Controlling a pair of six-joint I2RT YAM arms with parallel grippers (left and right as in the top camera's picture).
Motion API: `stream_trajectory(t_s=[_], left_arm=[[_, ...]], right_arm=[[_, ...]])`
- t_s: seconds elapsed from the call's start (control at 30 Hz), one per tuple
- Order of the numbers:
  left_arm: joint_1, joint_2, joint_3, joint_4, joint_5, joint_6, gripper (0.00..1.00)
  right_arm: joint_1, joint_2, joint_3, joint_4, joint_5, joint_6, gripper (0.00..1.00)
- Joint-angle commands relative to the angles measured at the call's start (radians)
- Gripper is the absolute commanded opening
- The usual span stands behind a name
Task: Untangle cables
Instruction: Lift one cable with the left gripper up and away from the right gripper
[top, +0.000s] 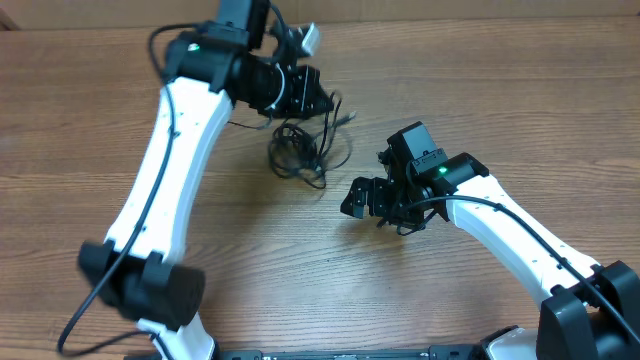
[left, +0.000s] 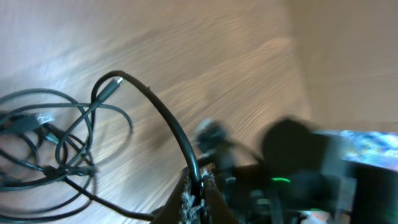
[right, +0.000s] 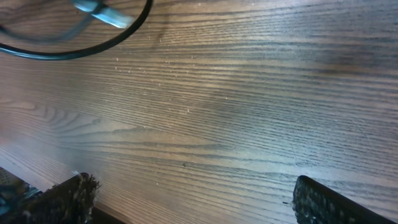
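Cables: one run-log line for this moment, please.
left tool: shut on cable | right tool: open, empty | other cables: tangled loops

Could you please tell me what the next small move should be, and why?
Probably the left claw should draw its pinched thin black cord slowly away from the knot of black cables: that cord's plug end stands free, while the open right claw hovers empty above the wooden table.

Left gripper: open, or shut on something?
Shut on a cable: in the left wrist view the left gripper clamps the black cord tightly.
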Motion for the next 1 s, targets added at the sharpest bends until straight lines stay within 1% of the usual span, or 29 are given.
stream_trajectory(t_s=[0.0, 0.13, 0.23, 0.33, 0.4, 0.47, 0.53, 0.63, 0.77, 0.83, 0.9, 0.97], left_arm=[[0.000, -0.126, 0.035, 0.087, 0.108, -0.101, 0.04], [0.000, -0.186, 0.035, 0.162, 0.104, -0.143, 0.04], [0.001, -0.222, 0.035, 0.242, 0.100, -0.243, 0.04], [0.002, -0.243, 0.035, 0.331, 0.100, -0.378, 0.04], [0.002, -0.253, 0.035, 0.391, 0.100, -0.435, 0.04], [0.002, -0.263, 0.035, 0.450, 0.095, -0.452, 0.04], [0.004, -0.274, 0.036, 0.486, 0.059, -0.462, 0.04], [0.012, -0.284, 0.036, 0.491, -0.021, -0.531, 0.04], [0.022, -0.297, 0.036, 0.516, -0.058, -0.586, 0.04], [0.040, -0.314, 0.036, 0.577, -0.056, -0.657, 0.04], [0.050, -0.323, 0.036, 0.637, -0.049, -0.710, 0.04], [0.059, -0.335, 0.036, 0.745, -0.014, -0.757, 0.04]], right_arm=[[0.005, 0.004, -0.007, -0.009, 0.013, 0.009, 1.00], [0.005, 0.004, -0.007, -0.016, 0.013, 0.028, 1.00], [0.005, 0.004, -0.007, -0.019, 0.013, 0.031, 1.00], [0.005, 0.004, -0.007, -0.023, 0.013, 0.031, 1.00], [0.005, 0.004, -0.007, -0.027, 0.013, 0.030, 1.00], [0.005, 0.004, -0.007, -0.035, 0.014, 0.030, 1.00], [0.005, 0.004, -0.007, -0.043, 0.015, 0.030, 1.00], [0.005, 0.004, -0.007, -0.062, 0.026, 0.030, 1.00], [0.005, 0.004, -0.007, -0.091, 0.093, 0.031, 1.00], [0.005, 0.004, -0.007, -0.111, 0.157, 0.047, 1.00], [0.005, 0.004, -0.008, -0.125, 0.201, 0.101, 1.00], [0.005, 0.004, -0.008, -0.124, 0.219, 0.132, 1.00]])
